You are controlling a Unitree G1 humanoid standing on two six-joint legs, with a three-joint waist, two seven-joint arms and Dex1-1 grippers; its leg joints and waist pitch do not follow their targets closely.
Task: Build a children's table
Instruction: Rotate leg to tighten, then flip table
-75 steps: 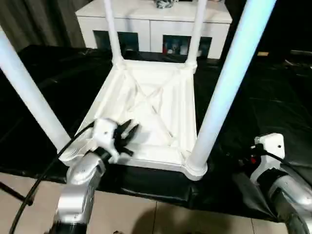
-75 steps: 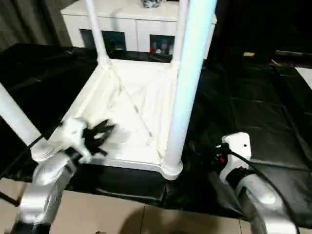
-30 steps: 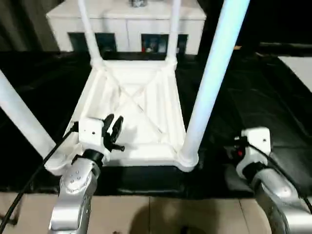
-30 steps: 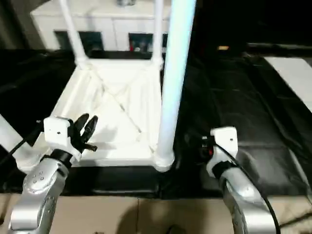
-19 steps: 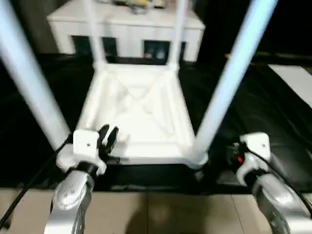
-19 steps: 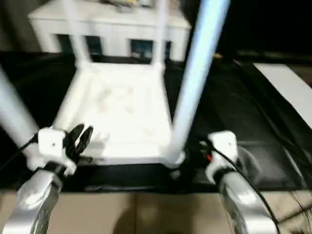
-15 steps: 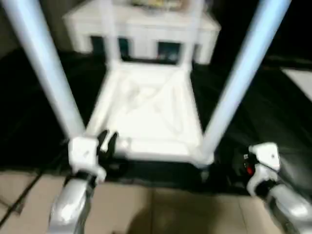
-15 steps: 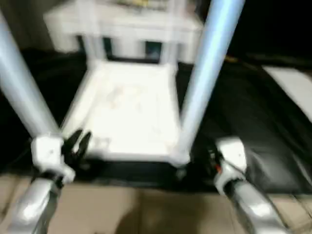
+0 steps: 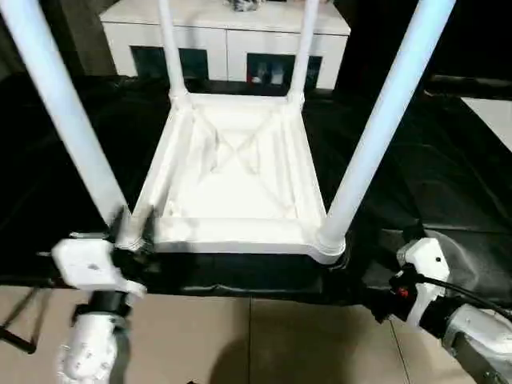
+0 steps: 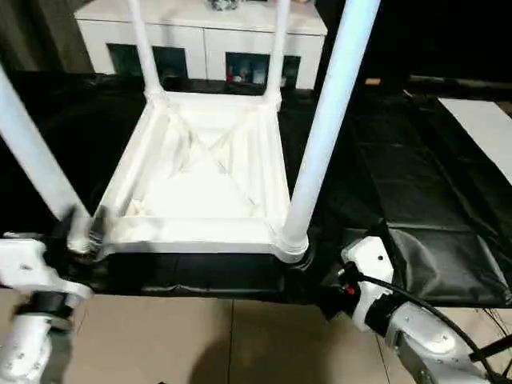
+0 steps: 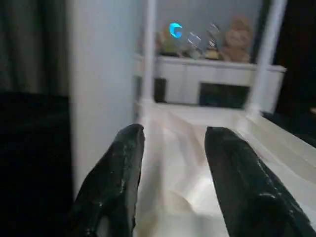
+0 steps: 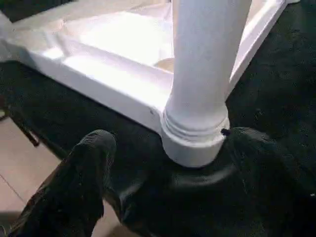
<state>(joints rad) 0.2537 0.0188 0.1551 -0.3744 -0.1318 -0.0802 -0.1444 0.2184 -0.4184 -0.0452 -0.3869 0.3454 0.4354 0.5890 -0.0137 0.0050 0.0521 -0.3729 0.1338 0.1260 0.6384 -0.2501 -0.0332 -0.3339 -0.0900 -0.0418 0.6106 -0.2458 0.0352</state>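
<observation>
The children's table lies upside down on a black sheet, ribbed underside up, with all four white legs standing in the corner sockets. My left gripper is open with nothing between its fingers, just in front of the near-left leg. Its white wrist block sits below that corner. My right gripper is open wide. Its fingers stand either side of the near-right leg's socket, a little short of it. I see no contact there.
A white cabinet with dark glass doors stands behind the table. The black sheet spreads to both sides and drops at its near edge to beige floor tiles. A thin dark stand leg shows at the lower left.
The view has shifted. My left gripper has drawn back from over the tabletop's near rim to the near-left corner, and its fingers stand wider apart. The right gripper has stayed by the near-right socket.
</observation>
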